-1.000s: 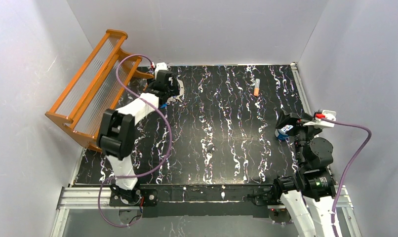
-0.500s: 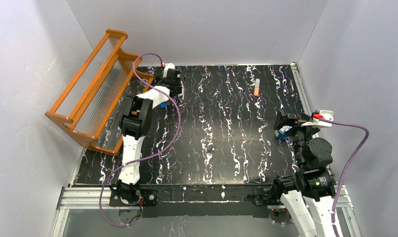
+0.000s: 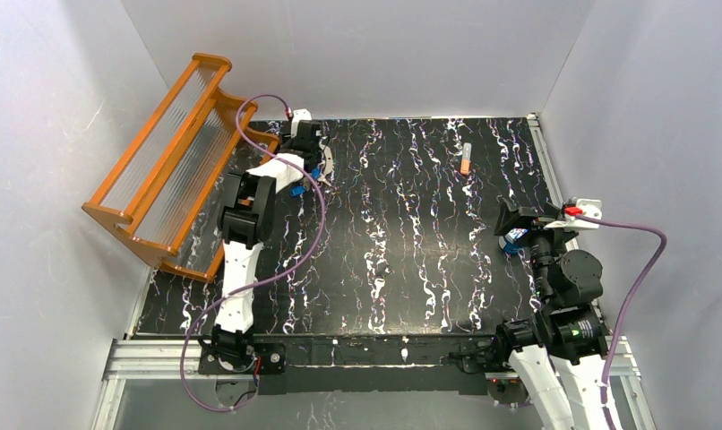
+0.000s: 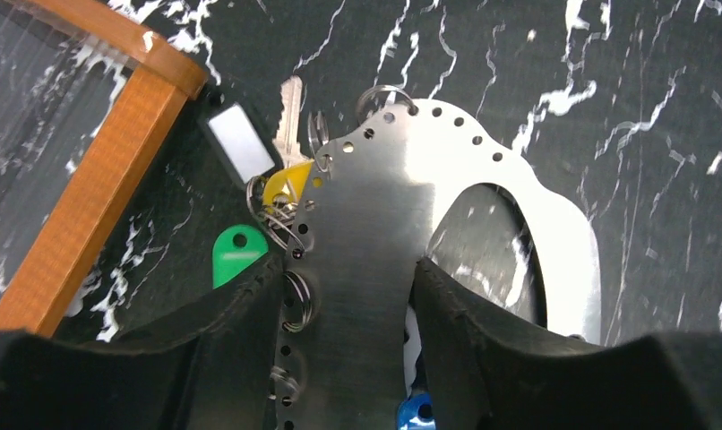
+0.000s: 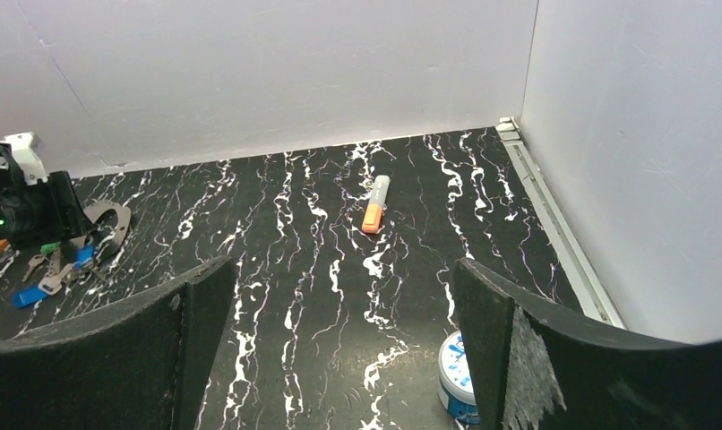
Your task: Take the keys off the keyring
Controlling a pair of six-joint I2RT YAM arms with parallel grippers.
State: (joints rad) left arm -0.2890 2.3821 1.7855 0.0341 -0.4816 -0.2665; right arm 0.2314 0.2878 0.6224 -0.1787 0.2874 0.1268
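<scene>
There, in the far left corner of the table [image 3: 402, 233], the keyring [image 4: 375, 224] lies flat, its keys [image 4: 286, 184] bunched toward the orange rack [image 4: 98, 170] just beside it. The left gripper [image 4: 348, 267] straddles the keyring's bar; whether it pinches I cannot tell. The right gripper [image 5: 339, 267] gapes wide over a blue-and-white tub [image 5: 454, 376].

Top view: high behind the near edge, looking down on the whole bench [image 3: 402, 251]. Left wrist view: very close above the keyring [image 4: 375, 206]. Right wrist view: low, facing across the bench, sharing keyring and marker [image 5: 373, 204] with the top view.
</scene>
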